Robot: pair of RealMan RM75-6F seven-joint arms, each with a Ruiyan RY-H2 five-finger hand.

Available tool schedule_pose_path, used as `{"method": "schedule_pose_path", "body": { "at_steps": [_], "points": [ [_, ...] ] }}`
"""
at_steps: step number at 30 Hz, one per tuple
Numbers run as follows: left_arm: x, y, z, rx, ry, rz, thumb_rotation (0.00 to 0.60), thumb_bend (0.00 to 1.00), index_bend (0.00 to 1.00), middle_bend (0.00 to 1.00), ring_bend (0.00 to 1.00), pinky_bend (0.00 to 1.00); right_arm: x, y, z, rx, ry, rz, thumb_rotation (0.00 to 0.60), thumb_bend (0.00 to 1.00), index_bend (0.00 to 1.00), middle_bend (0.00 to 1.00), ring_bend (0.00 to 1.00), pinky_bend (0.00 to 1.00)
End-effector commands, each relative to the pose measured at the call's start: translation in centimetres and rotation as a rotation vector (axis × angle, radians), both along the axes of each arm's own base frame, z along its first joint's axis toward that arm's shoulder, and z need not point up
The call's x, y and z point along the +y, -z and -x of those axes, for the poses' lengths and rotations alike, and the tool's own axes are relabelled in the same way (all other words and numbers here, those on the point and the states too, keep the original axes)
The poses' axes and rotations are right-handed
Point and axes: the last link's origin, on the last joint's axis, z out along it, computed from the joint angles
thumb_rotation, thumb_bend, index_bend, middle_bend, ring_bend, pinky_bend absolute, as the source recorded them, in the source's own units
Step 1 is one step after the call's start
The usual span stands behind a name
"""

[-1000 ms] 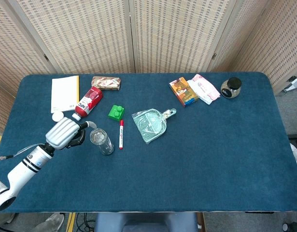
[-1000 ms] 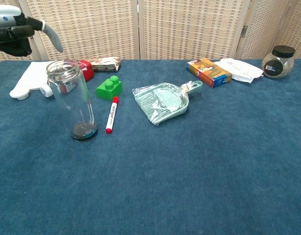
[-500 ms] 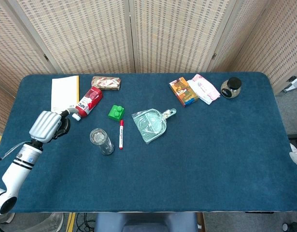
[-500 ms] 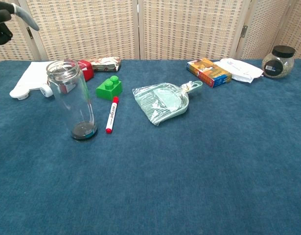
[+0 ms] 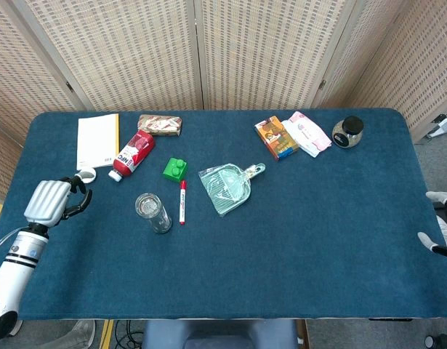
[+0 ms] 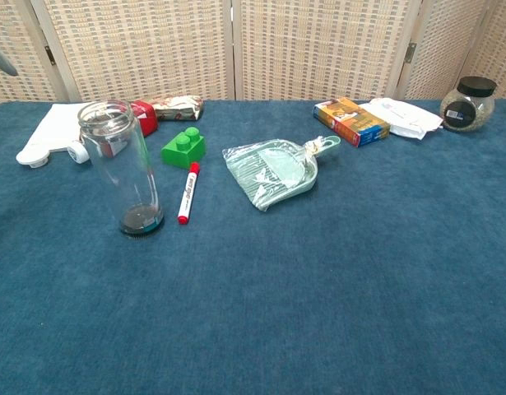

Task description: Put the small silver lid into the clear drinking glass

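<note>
At the near-left edge of the table [image 5: 296, 247], my left hand [image 5: 52, 200] hovered back-up above it, well apart from the clear drinking glass [image 5: 152, 212]; its fingers [image 5: 75, 198] were bent inward with nothing visible in them, yet whether they were fully closed I could not tell. At the far right edge of the head view, only a part of my right hand [image 5: 430, 240] showed; its state could not be told. The glass stood upright, just beside a red marker [image 5: 182, 201], with a green block [image 5: 175, 169] behind the marker. In the chest view, a dark round shape lay at the bottom of the glass; I could not tell whether this was the small silver lid. A small pale round object [image 5: 85, 174] lay on the cloth between my left hand and a notebook [image 5: 97, 140]; what it was I could not tell either. A red bottle [image 5: 133, 153] lay on its side right of the notebook; a bagged green dustpan [image 5: 227, 187] lay right of the marker; an orange box [image 5: 275, 138] and a dark-lidded jar [image 5: 348, 131] stood at the far right.
</note>
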Motion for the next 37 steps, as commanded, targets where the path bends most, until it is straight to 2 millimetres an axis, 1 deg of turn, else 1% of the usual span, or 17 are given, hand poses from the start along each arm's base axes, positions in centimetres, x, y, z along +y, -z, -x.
{"method": "schedule_pose_path", "body": {
  "at_steps": [1, 4, 11, 14, 20, 26, 37],
  "points": [
    [-1.5, 0.2, 0.8, 0.015, -0.04, -0.018, 0.0, 0.41, 0.23, 0.41, 0.4, 0.59, 0.0, 0.6, 0.1, -0.003, -0.014, -0.025, 0.6, 0.16, 0.26, 0.26, 0.23, 0.33],
    [-2.7, 0.4, 1.1, 0.019, -0.065, -0.043, 0.0, 0.4, 0.23, 0.39, 0.38, 0.55, 0.2, 1.2, 0.0, -0.01, -0.02, -0.043, 0.6, 0.16, 0.26, 0.26, 0.23, 0.33],
    [-5.6, 1.4, 1.7, 0.01, -0.099, -0.085, 0.0, 0.4, 0.23, 0.37, 0.36, 0.52, 0.4, 2.1, -0.3, -0.033, -0.045, -0.071, 0.6, 0.16, 0.26, 0.26, 0.23, 0.33],
    [-6.7, 1.9, 1.9, 0.005, -0.11, -0.087, 0.0, 0.4, 0.23, 0.37, 0.36, 0.51, 0.4, 2.3, -0.7, -0.069, -0.061, -0.082, 0.6, 0.16, 0.26, 0.26, 0.23, 0.33],
    [-8.6, 2.6, 1.8, 0.0, -0.084, -0.107, 0.0, 0.39, 0.23, 0.37, 0.36, 0.51, 0.5, 2.4, -1.1, -0.077, -0.084, -0.083, 0.6, 0.16, 0.26, 0.26, 0.23, 0.33],
    [-9.7, 3.0, 1.5, -0.029, -0.044, -0.141, 0.01, 0.39, 0.23, 0.36, 0.36, 0.51, 0.9, 2.8, -0.9, -0.094, -0.064, -0.099, 0.6, 0.16, 0.26, 0.26, 0.23, 0.33],
    [-10.2, 3.6, 1.4, -0.024, -0.044, -0.126, 0.026, 0.39, 0.23, 0.36, 0.36, 0.51, 1.3, 4.2, -0.9, -0.097, -0.066, -0.144, 0.6, 0.16, 0.26, 0.26, 0.23, 0.33]
  ]
}}
